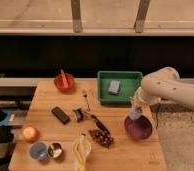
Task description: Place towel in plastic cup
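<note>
The towel (135,116) shows as a small pale bunch pinched at the tip of the gripper (134,110), whose fingers are closed on it; it hangs just above the purple bowl (140,134) at the right end of the wooden table (45,100), and whether its lower edge touches the bowl's inside I cannot tell; its long axis seems to run downward from the grip, though the bunch is too small to be sure; the relation that matters is that the plastic cup (38,150) lies well apart, at the near left corner, so the carry has to cross almost the whole table diagonally toward the front left of the view; the cup is small and touches, or all but touches, a metal cup (55,149) on its right, with an orange (30,133) just behind it, so the drop calls for care in aim; a banana (81,149), a cluster of dark grapes (101,137) and a black block (60,115) lie along or near the way, low enough to pass over, I judge; the green bin (121,76) holding a sponge (113,87) and the red bowl (64,82) stand at the back, off the path.
</note>
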`<state>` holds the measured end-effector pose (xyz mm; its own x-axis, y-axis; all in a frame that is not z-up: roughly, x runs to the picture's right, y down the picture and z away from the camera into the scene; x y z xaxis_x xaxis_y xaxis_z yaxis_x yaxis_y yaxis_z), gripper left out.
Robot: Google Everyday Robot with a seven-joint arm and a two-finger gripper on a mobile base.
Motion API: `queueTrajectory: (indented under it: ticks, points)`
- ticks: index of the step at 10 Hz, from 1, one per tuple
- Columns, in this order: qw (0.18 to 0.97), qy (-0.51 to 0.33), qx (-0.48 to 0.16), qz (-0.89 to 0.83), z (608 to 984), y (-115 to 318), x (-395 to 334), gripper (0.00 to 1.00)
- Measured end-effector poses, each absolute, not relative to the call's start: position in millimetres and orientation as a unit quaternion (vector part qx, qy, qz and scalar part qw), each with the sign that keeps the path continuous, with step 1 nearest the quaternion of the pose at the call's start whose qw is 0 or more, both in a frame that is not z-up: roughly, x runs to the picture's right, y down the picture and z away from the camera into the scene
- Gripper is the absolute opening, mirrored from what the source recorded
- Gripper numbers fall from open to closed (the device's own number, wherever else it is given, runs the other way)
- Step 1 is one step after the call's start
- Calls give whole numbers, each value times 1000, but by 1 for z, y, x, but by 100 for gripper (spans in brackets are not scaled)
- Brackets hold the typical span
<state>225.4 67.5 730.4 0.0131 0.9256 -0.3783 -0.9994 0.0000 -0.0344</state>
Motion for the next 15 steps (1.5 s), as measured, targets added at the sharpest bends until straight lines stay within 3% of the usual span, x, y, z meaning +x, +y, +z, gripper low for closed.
queueTrajectory:
  ticks: [5, 10, 15]
  points:
    - [778, 22, -183, 600, 743, 0, 112, 0]
    - [834, -73, -234, 495, 745, -21, -7, 0]
    - [840, -88, -243, 478, 743, -20, -21, 0]
